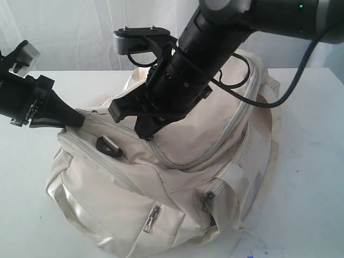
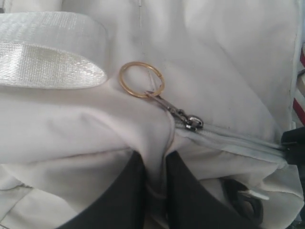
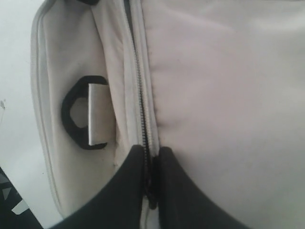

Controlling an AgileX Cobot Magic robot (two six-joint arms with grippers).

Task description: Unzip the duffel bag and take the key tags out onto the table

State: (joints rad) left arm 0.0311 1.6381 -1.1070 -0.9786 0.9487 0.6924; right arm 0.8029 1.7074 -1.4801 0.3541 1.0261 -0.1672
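Observation:
The cream-white duffel bag (image 1: 177, 183) lies on the white table (image 1: 306, 161). My left gripper (image 1: 77, 120) is at the bag's left end, shut on a pinched fold of its fabric (image 2: 155, 164). Just beyond that fold a gold ring (image 2: 141, 79) hangs on a small grey zipper slider (image 2: 193, 122). My right gripper (image 1: 145, 131) presses down on the bag's top, shut on the dark pull of the main zipper (image 3: 151, 191). The zipper teeth (image 3: 138, 86) ahead of the jaws are closed. The key tags are hidden.
A black buckle on a short webbing tab (image 3: 88, 112) (image 1: 109, 145) sits beside the main zipper. A satin handle (image 2: 47, 62) lies near the left gripper. Two side-pocket zippers (image 1: 152, 217) face the front. The right arm's black cable (image 1: 293, 86) loops over the bag's far end.

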